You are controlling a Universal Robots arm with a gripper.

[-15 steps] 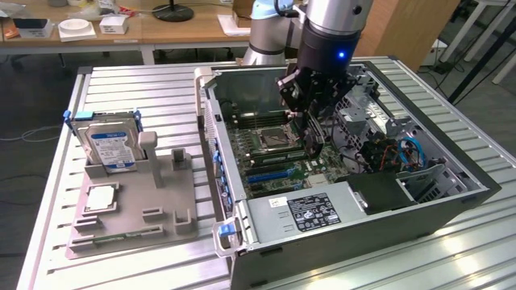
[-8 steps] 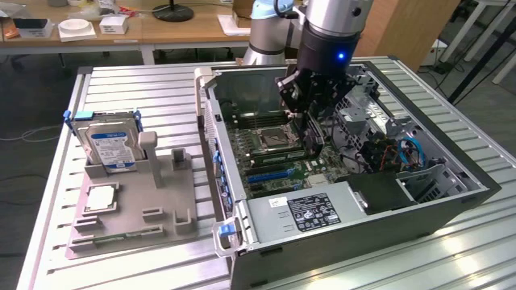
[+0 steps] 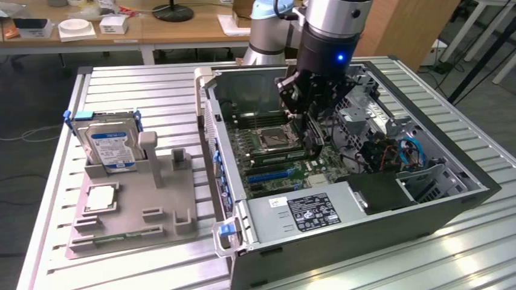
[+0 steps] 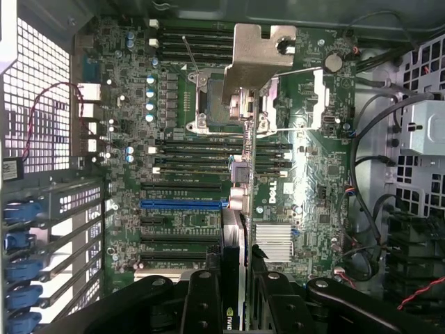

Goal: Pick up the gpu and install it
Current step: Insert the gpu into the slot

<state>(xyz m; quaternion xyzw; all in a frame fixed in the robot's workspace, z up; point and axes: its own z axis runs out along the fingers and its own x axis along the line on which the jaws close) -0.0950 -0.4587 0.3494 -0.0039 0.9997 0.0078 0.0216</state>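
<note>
1. Reads "DELL", white and turned sideways, on the motherboard (image 4: 273, 189), just ahead of the gripper (image 4: 234, 292), beside the gpu (image 4: 235, 243).
2. Shows a green-and-white logo mark, cut off, on the gpu edge between the gripper's fingers.
3. Too small to read: labels on the hard drive (image 3: 113, 145), well apart from the gripper, and on the power supply (image 3: 310, 211).

The gpu (image 4: 236, 240), thin dark card with silver bracket, hangs edge-on, upright over the motherboard (image 4: 125, 104)
</note>
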